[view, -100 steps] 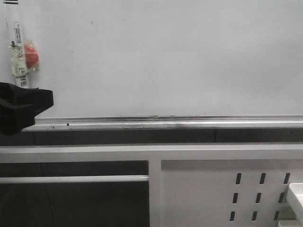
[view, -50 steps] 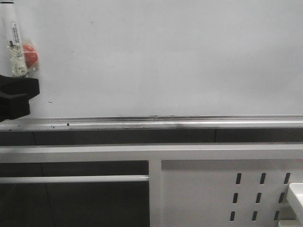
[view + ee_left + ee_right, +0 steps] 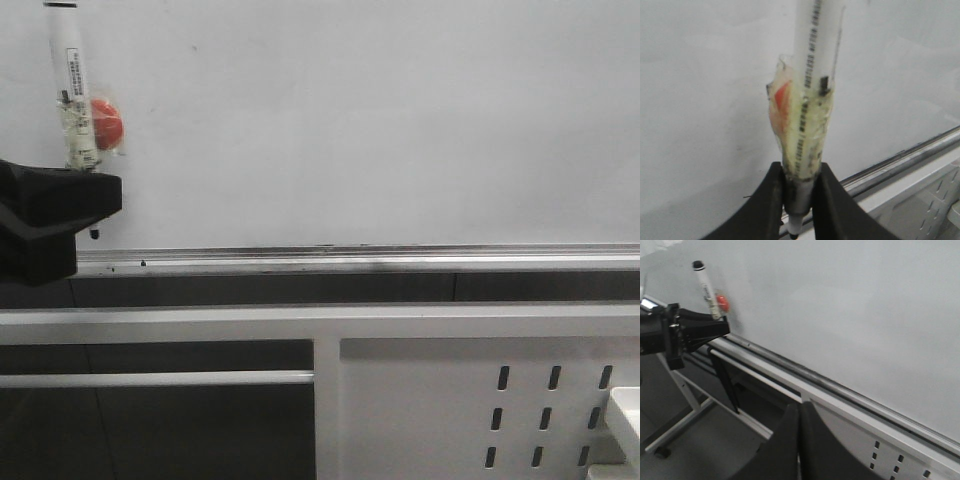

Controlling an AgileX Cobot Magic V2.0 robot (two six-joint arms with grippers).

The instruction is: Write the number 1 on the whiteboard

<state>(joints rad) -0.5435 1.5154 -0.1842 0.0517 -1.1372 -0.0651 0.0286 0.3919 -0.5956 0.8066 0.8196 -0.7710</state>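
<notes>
Large glossy white whiteboard (image 3: 380,120) stands upright at back, filling upper part of front view. Silver metal bottom rail (image 3: 400,262) runs along its lower edge. Below & in front of rail: white perforated metal frame panel (image 3: 480,400), lower right. Black left gripper (image 3: 88,195) sits far left, just above rail, in front of board. White taped marker pen (image 3: 74,100) stands near-upright between its fingers, tip down by rail. Black right gripper (image 3: 799,412) well apart, to the right.

1. Large glossy white whiteboard (image 3: 380,120), silver bottom rail;
2. Slim white marker pen (image 3: 74,90), black print, yellowish tape, red blob;
3. Black left gripper fingers (image 3: 765,205);
4. White perforated metal panel (image 3: 480,400), dark slots.
</notes>
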